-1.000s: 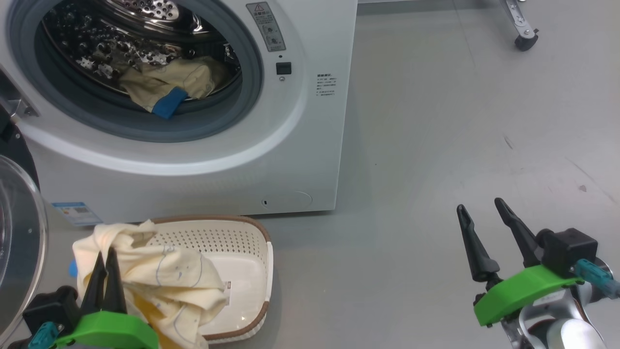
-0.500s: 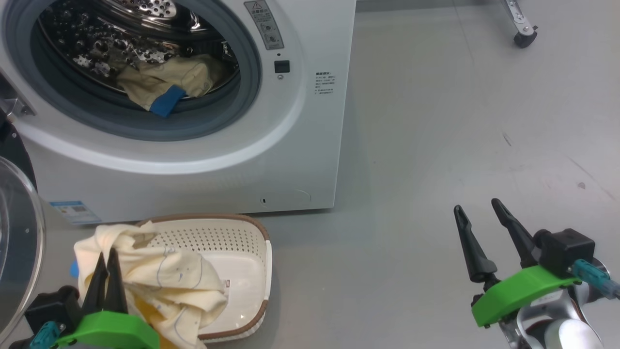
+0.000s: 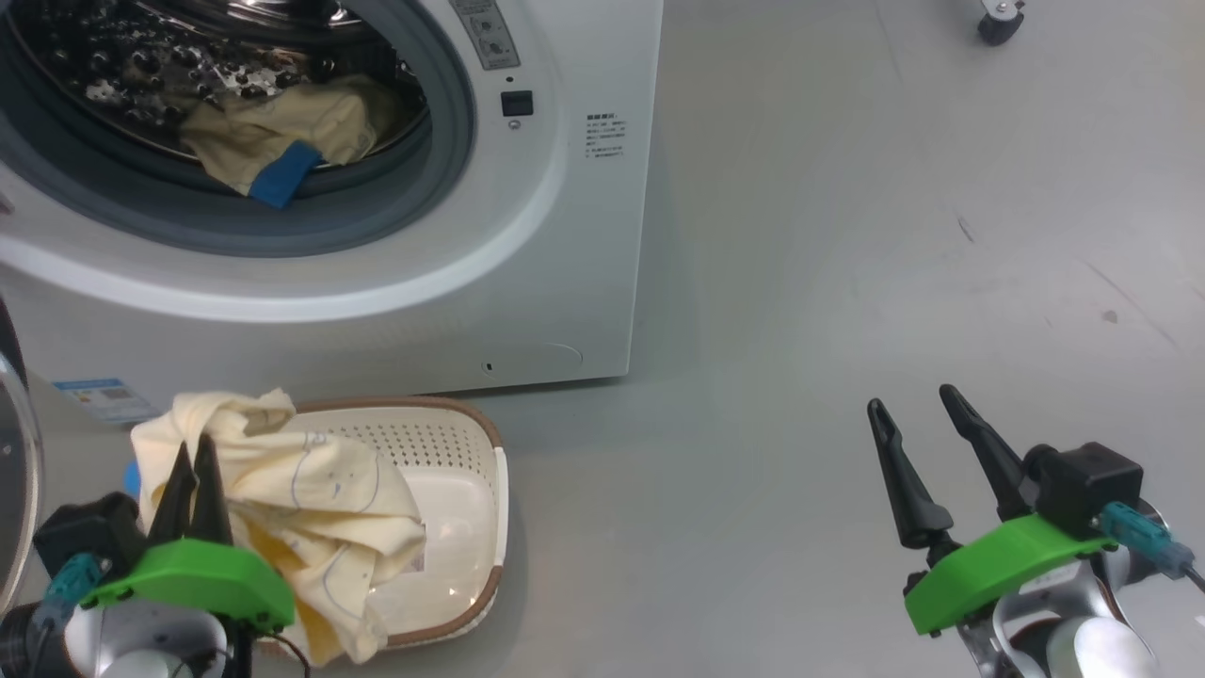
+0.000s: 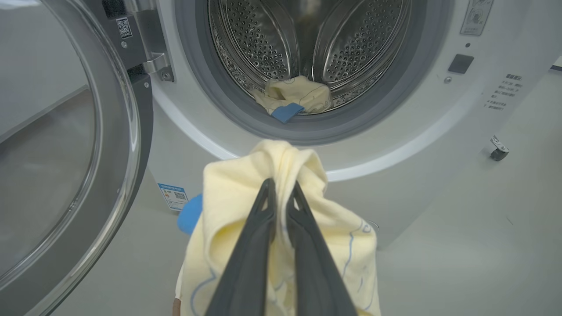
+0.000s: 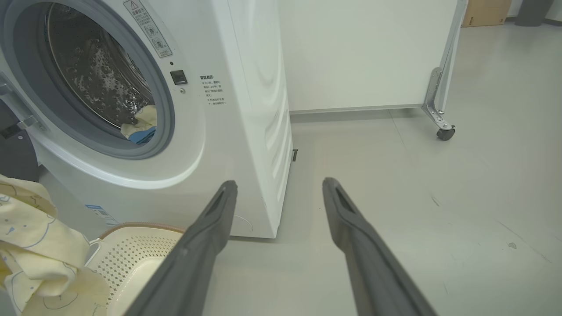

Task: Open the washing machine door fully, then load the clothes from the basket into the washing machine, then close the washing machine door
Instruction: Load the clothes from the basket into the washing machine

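Note:
My left gripper (image 3: 193, 454) (image 4: 281, 188) is shut on a pale cream-yellow garment (image 3: 311, 499) (image 4: 281, 210), lifted above the cream basket (image 3: 461, 508) (image 5: 131, 259) on the floor. The cloth drapes down over the basket's left half. The washing machine (image 3: 527, 235) (image 5: 246, 109) stands behind it. Its door (image 4: 88, 145) hangs swung open to the left. Another cream garment with a blue patch (image 3: 273, 141) (image 4: 292, 98) lies in the steel drum. My right gripper (image 3: 910, 412) (image 5: 279, 188) hovers open and empty over the floor to the right.
Bare grey floor (image 3: 847, 235) spreads right of the machine. A wheeled metal frame leg with a caster (image 5: 444, 131) (image 3: 996, 24) stands at the far right by a white wall panel. A blue sticker (image 3: 99, 395) marks the machine's lower left corner.
The head view has shifted, so the machine sits higher and further left in the picture. My left gripper has moved slightly sideways with the garment. The right gripper keeps its pose.

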